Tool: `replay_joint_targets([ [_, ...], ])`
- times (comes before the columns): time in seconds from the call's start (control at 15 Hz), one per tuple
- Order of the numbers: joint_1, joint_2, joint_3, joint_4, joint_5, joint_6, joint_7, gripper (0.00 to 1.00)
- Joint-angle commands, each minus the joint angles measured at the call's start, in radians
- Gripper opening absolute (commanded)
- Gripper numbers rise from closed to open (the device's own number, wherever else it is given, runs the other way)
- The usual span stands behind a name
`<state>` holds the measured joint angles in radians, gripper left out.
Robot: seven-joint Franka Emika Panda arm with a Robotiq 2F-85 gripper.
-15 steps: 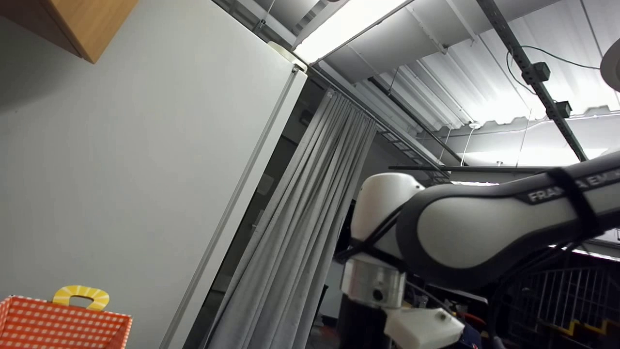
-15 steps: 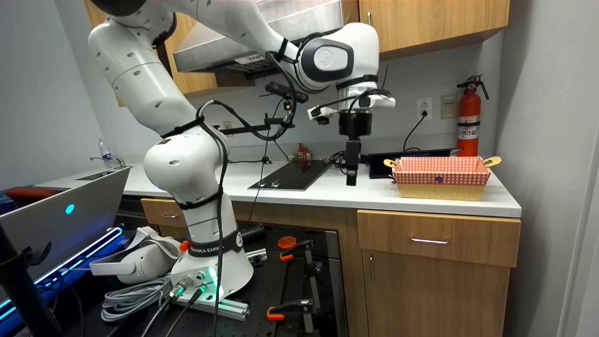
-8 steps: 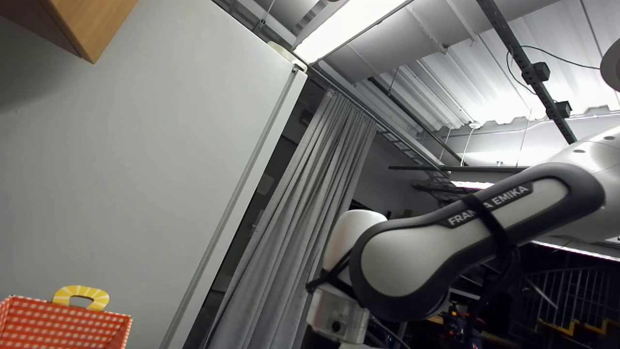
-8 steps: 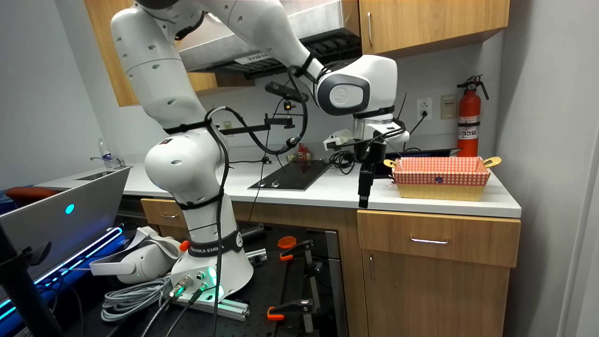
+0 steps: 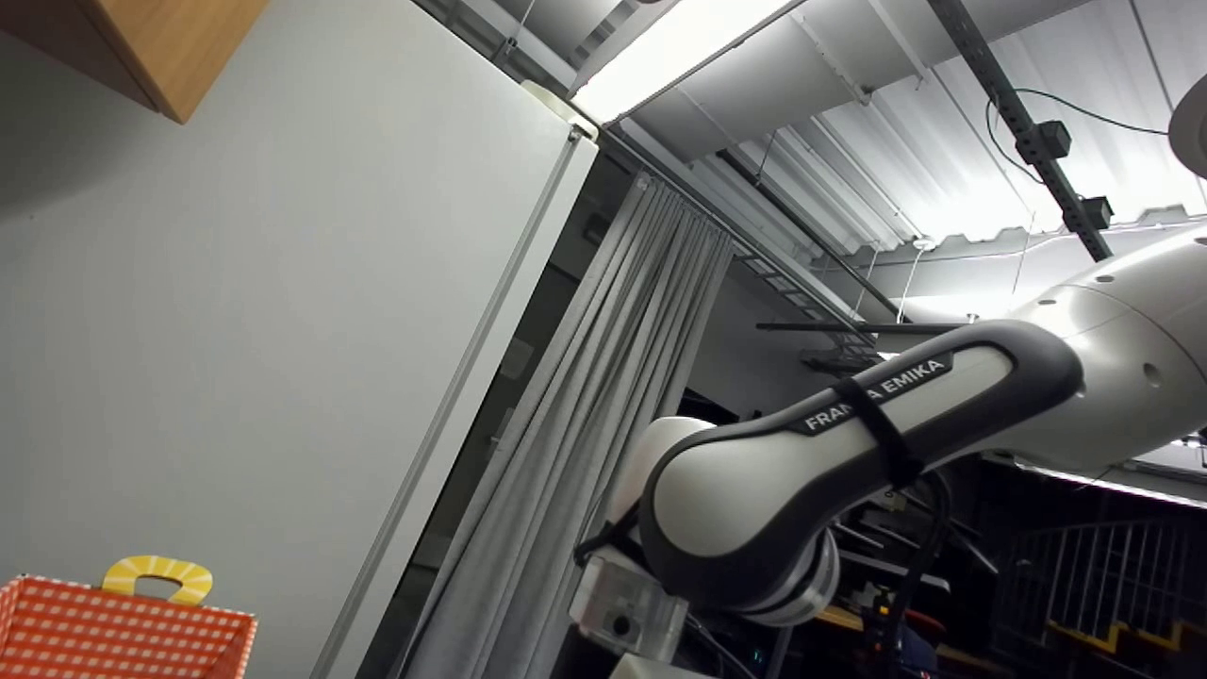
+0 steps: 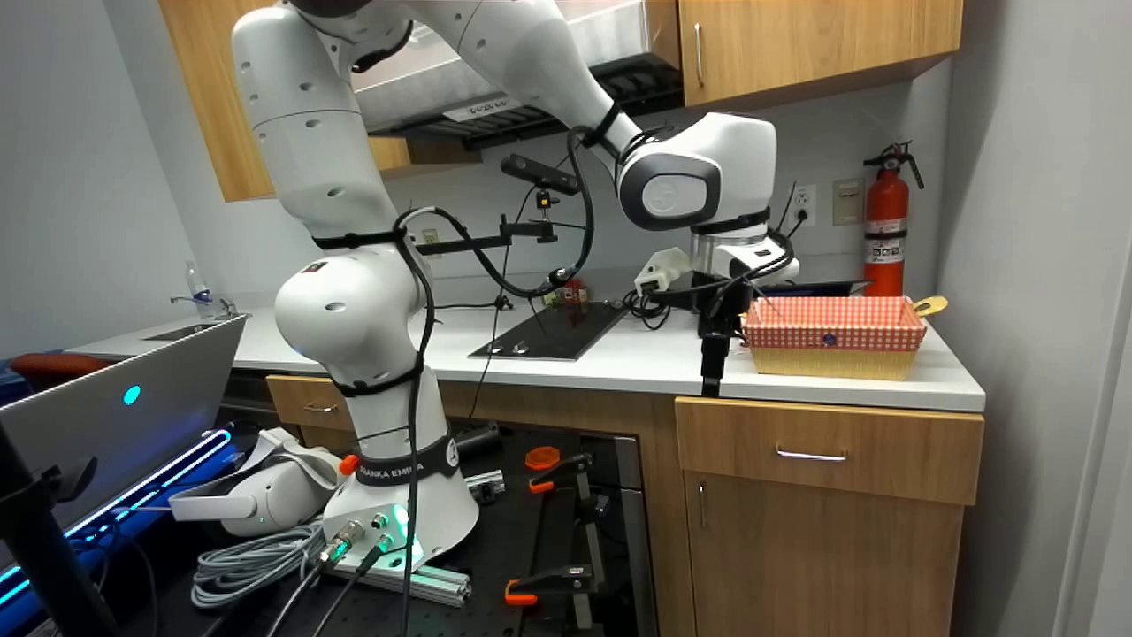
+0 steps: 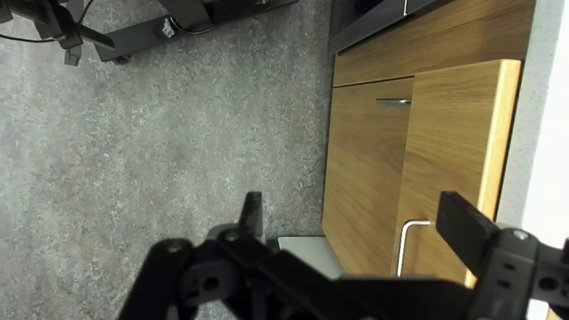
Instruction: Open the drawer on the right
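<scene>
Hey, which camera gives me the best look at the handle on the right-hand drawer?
An exterior view: the handle shows whole there, with nothing covering it. The wrist view shows it larger, but the gripper hides one end of it. An exterior view facing a curtain doesn't show it.

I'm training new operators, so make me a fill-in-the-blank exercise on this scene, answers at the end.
1. In an exterior view, the handle of the drawer on the right runs ____, not vertically.
2. The basket stands on a countertop whose colour is ____.
3. In an exterior view, the fire extinguisher is ____ the basket, which hides its base.
4. In the wrist view, the fingers of the gripper stand ____, not together.

Missing words: horizontally; white; behind; apart
</scene>
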<state>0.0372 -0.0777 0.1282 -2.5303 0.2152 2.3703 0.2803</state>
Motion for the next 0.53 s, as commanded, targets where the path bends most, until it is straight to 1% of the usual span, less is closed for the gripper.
replay_joint_targets([
  [0.0,0.015,0.000,-0.015,0.001,-0.002,-0.002,0.001,1.00],
  [0.07,0.019,0.000,-0.011,-0.011,-0.002,0.009,0.006,1.00],
  [0.27,0.020,0.038,-0.003,-0.028,-0.057,0.072,0.061,1.00],
  [0.47,0.020,0.112,-0.005,-0.026,-0.133,0.182,0.139,1.00],
])
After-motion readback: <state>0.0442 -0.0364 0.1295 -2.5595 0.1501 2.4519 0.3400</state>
